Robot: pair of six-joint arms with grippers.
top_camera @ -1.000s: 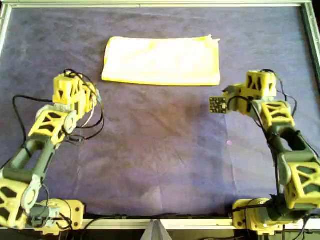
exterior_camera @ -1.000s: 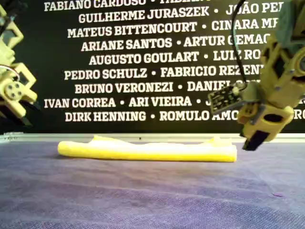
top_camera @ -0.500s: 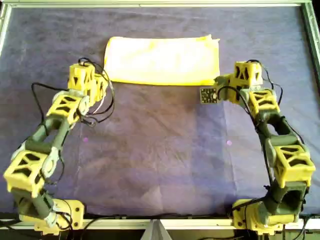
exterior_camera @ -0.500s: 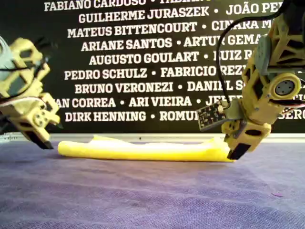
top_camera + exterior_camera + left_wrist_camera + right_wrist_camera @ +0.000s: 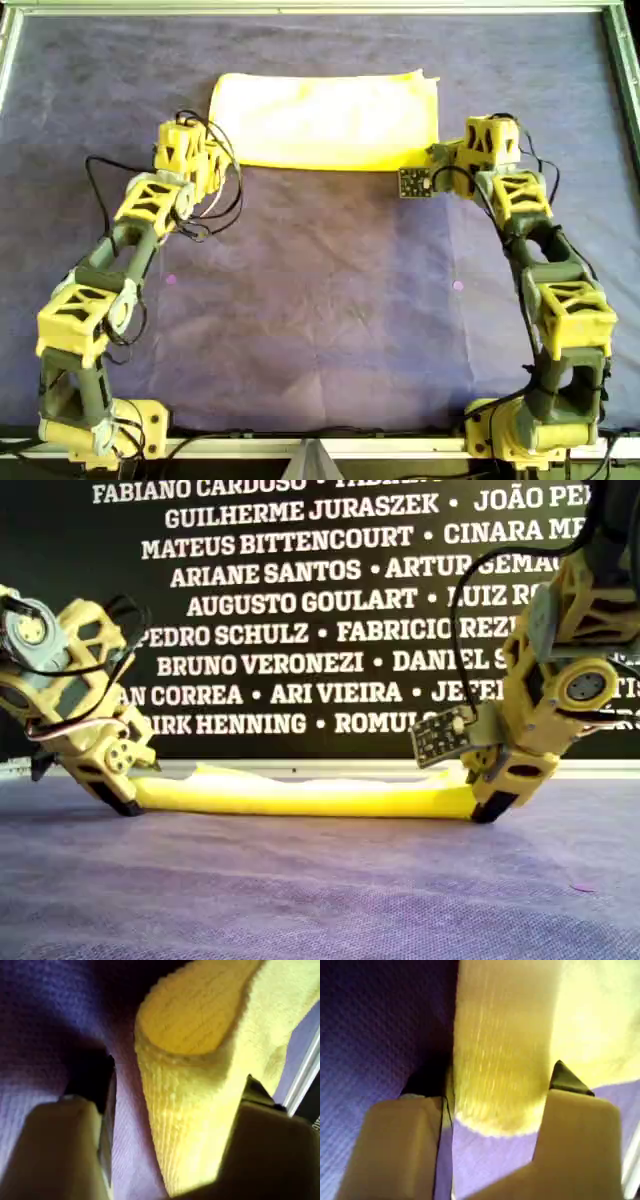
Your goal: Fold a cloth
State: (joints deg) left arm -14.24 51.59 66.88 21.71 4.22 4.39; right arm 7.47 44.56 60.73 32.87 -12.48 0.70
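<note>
The yellow cloth [image 5: 325, 120] lies folded into a long rectangle at the far middle of the table in the overhead view, a low roll in the exterior view [image 5: 300, 795]. My left gripper [image 5: 207, 162] is down at its near corner on the overhead view's left, open, with the rounded cloth edge [image 5: 185, 1085] between the fingers [image 5: 90, 1105]. My right gripper [image 5: 447, 160] is down at the near corner on the overhead view's right, also open, its fingers [image 5: 567, 1090] straddling the cloth end [image 5: 500, 1060]. Both fingertips rest at table level [image 5: 125, 805] [image 5: 487, 810].
A dark purple-blue covering [image 5: 320, 300] spreads over the whole table inside a metal frame [image 5: 320, 8]. A small green circuit board [image 5: 413, 182] juts from the right gripper. A black wall with white names [image 5: 300, 600] stands behind.
Both arms have reached forward and dropped from well short of the cloth. Their open fingers now straddle its two near corners. The cloth has not moved.
</note>
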